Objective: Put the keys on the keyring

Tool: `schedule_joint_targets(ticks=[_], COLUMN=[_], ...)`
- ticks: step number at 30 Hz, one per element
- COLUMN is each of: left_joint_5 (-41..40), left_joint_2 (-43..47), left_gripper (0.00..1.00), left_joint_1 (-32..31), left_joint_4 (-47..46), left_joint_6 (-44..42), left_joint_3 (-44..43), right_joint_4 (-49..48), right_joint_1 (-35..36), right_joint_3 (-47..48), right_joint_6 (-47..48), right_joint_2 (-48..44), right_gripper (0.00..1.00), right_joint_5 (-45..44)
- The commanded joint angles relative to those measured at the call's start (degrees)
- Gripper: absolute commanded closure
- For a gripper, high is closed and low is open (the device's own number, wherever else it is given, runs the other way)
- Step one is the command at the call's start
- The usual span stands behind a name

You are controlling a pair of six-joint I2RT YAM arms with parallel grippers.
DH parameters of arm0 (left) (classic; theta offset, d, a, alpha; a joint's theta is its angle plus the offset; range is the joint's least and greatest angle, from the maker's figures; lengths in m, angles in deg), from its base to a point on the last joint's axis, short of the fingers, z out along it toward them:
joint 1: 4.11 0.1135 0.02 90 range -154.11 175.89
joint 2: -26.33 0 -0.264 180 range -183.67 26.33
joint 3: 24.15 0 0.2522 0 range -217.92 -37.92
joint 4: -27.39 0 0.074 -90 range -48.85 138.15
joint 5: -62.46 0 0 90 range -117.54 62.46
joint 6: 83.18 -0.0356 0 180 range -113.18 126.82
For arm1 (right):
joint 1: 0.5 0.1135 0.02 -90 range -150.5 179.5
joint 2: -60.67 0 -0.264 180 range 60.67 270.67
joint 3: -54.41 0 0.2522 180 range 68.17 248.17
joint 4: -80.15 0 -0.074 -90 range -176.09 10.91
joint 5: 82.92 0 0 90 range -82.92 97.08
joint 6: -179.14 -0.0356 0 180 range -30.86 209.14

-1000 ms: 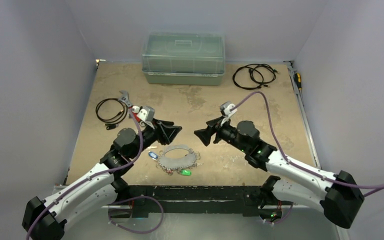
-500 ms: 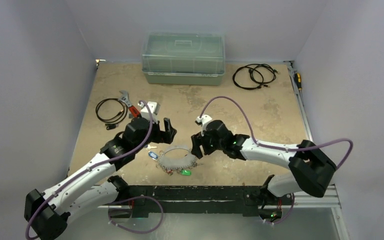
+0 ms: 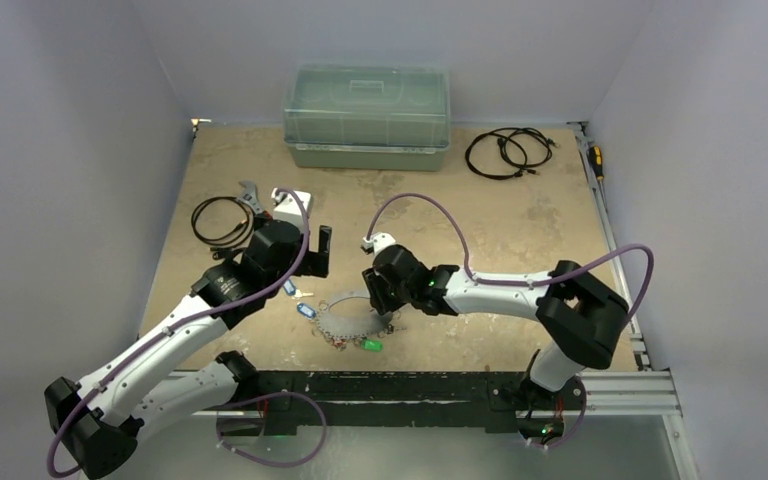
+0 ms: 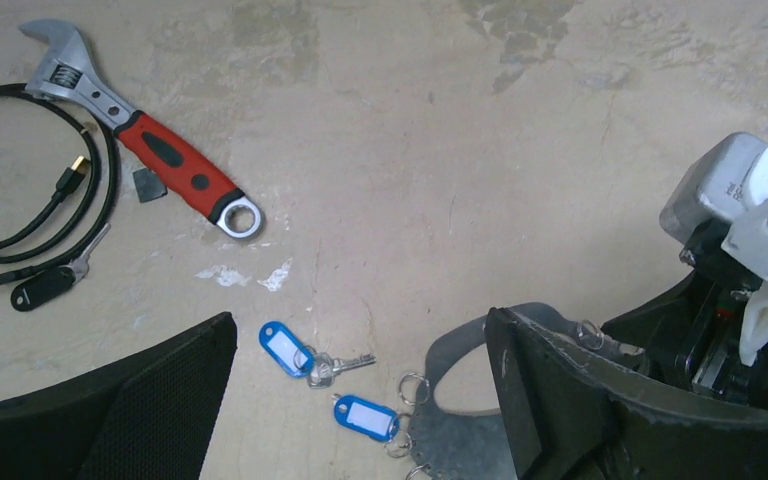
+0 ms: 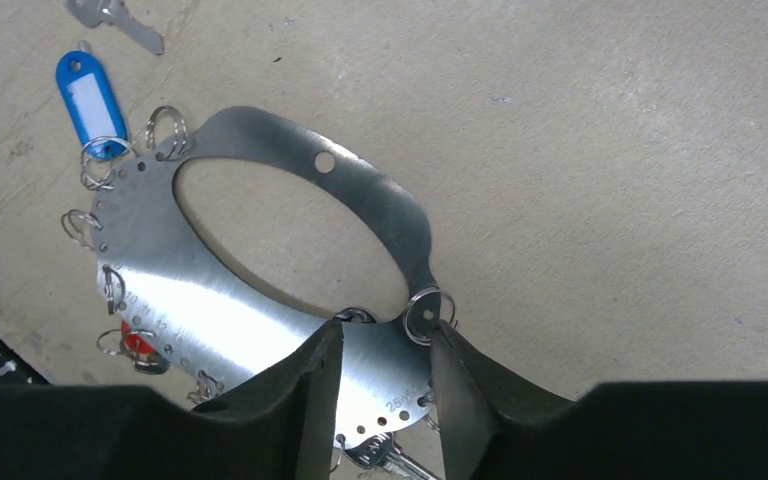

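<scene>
The right gripper (image 5: 385,338) has dropped onto the large flat silvery metal keyring (image 5: 260,135) lying on the tan table (image 5: 610,150), jaws narrowing astride its band, grip uncertain, while the left gripper (image 4: 360,335) has spread wide over a loose blue-tagged silver key (image 4: 285,350), likely readying its pickup.

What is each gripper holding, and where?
Left gripper: nothing, jaws open. Right gripper straddles the band of the keyring beside a small split ring; whether it grips cannot be told.

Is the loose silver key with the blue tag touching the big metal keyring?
Apart. The left wrist view shows bare table between the small silver blue-tagged key and the large flat silvery metal keyring.
</scene>
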Motion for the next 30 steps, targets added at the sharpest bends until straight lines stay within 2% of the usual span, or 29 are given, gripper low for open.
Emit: schedule_joint_targets(ticks=[1,17,22,24,30], left_joint_5=[-0.64,2.04,2.08,2.08,2.28], left_joint_2=[0.12,0.68,1.06,1.17,1.69], left_gripper=[0.07,0.08,0.08,0.08,0.09], left_joint_1=[-0.07,-0.09,-0.11,-0.1,-0.07], left_joint_4=[0.69,0.02,0.05,0.01,-0.01], left_joint_6=[-1.87,-3.03,-3.02,-3.03,-2.99], left_joint_3=[-0.18,0.3,0.38,0.43,0.35], right_joint_4=[1.48,2.04,1.81,1.39,-1.76], right_joint_1=[-0.01,-0.01,-0.01,-0.01,-0.01], right_joint_3=[3.64,5.02,4.7,4.35,2.75], right_joint_6=[-1.0,-1.08,-1.08,-0.97,0.77], right_joint_2=[1.97,6.52,6.76,6.49,4.82], right_gripper=[0.61,0.75,0.95,1.0,1.0], right_joint_5=[-3.49,-4.17,-4.07,-3.8,-5.35])
